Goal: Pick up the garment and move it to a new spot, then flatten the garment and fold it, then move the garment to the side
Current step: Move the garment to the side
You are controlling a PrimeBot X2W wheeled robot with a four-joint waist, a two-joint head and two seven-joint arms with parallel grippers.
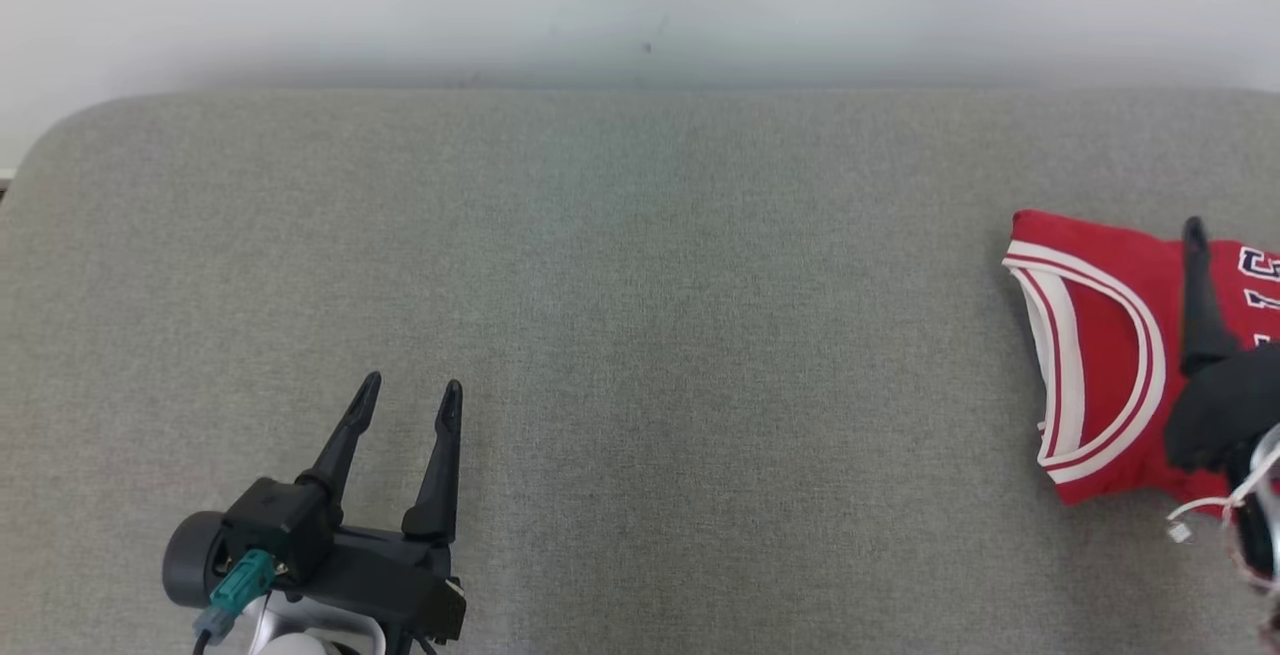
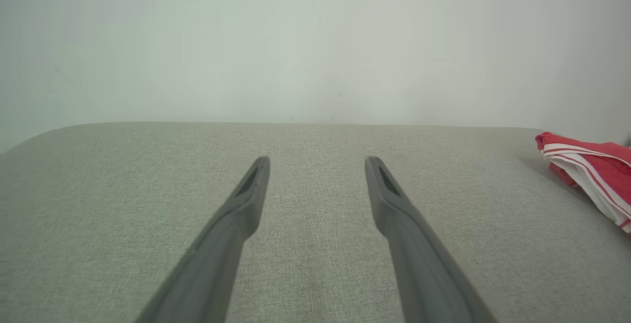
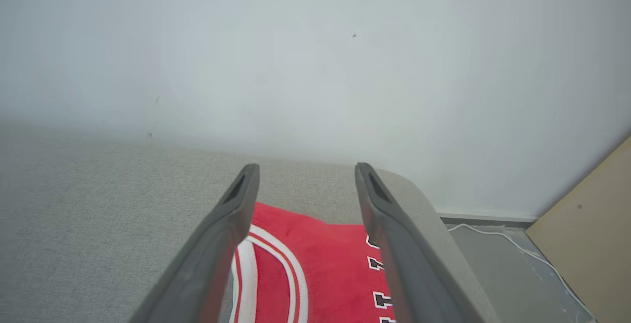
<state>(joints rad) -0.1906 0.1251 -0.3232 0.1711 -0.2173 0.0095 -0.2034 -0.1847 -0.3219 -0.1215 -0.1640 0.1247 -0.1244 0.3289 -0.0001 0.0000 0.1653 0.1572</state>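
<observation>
Grey table (image 1: 640,285): red jersey (image 1: 1100,335) folded, white-striped trim, black lettering.

Bright, soft, even light; the garment (image 2: 606,165) casts a faint shadow; wrist views bend at edges.

A grey fabric-covered table (image 1: 640,335) with rounded corners stands against a plain pale wall (image 1: 400,5), evenly lit.

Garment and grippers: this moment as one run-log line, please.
garment: folded, lying at right end of grey surface | right gripper: open, above garment, nothing held | left gripper: open, empty, far from garment
</observation>
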